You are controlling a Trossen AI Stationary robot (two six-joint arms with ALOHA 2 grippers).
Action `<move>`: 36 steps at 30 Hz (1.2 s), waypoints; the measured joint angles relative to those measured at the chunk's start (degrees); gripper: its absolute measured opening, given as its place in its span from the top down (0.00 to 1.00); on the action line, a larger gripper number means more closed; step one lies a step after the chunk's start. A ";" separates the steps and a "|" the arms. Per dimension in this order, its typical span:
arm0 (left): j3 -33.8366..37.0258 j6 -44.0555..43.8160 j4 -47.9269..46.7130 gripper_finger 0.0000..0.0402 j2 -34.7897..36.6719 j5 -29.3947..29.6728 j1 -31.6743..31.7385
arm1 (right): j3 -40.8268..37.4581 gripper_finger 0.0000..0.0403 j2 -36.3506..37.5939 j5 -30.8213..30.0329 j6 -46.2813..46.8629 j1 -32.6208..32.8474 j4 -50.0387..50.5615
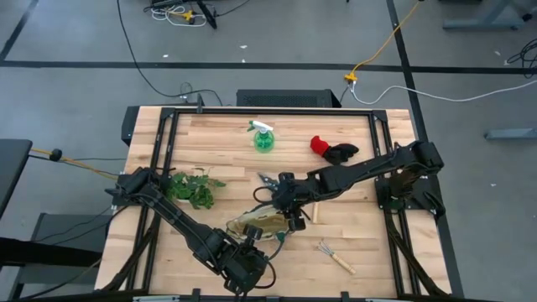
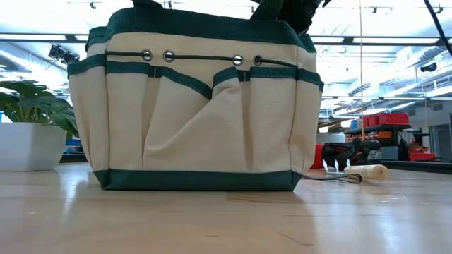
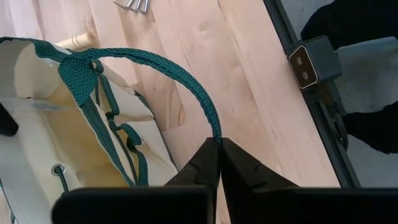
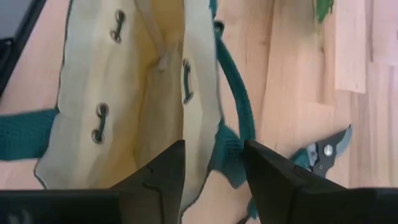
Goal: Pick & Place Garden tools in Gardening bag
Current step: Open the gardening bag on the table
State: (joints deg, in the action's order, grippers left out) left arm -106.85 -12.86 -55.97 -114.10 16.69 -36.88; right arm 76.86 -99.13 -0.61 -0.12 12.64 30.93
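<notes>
Wood table | near edge: my left gripper (image 3: 219, 152) pinched on the bag (image 1: 256, 225) handle | above the bag's mouth my right gripper (image 4: 211, 165) spread, empty | beyond: shears (image 1: 268, 180), then bottle (image 1: 263, 137), gloves (image 1: 333, 149)

Bright, even light all over, coming from overhead strip lamps that show as white streaks behind the bag (image 2: 194, 106) in the low view. The bench (image 2: 226, 219) wood there carries a soft sheen, and its nearest planks are blurred. Shadows stay faint and short under the arms from above. In the wrist views the dark pincer fingers (image 3: 245, 177) sit close and slightly soft, while the bag's weave is crisp.
</notes>
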 joint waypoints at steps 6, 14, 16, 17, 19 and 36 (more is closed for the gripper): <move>0.00 -0.02 0.01 0.98 0.00 0.00 0.00 | -0.02 0.59 -1.70 0.12 0.00 0.02 0.34; 0.00 -0.04 1.09 0.94 0.00 0.00 0.02 | -0.02 0.61 -2.19 0.12 0.63 0.02 0.08; 0.00 -0.08 1.23 0.93 0.00 -0.03 0.00 | -0.02 0.64 -2.19 0.18 0.70 0.02 0.31; 0.00 -0.31 1.30 0.93 0.00 -0.03 0.00 | -0.02 0.66 -2.19 0.16 0.72 0.02 0.43; 0.00 -1.47 1.34 0.93 0.00 -0.05 0.00 | -0.02 0.69 -2.19 0.16 0.73 0.02 0.44; 0.00 -3.04 1.27 0.92 0.00 -0.06 0.02 | -0.02 0.98 -2.19 1.65 -0.52 0.02 0.86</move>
State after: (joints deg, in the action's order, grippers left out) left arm -106.85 -15.90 -54.70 -114.10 16.63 -36.86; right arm 76.84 -101.32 1.04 -0.64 12.67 31.79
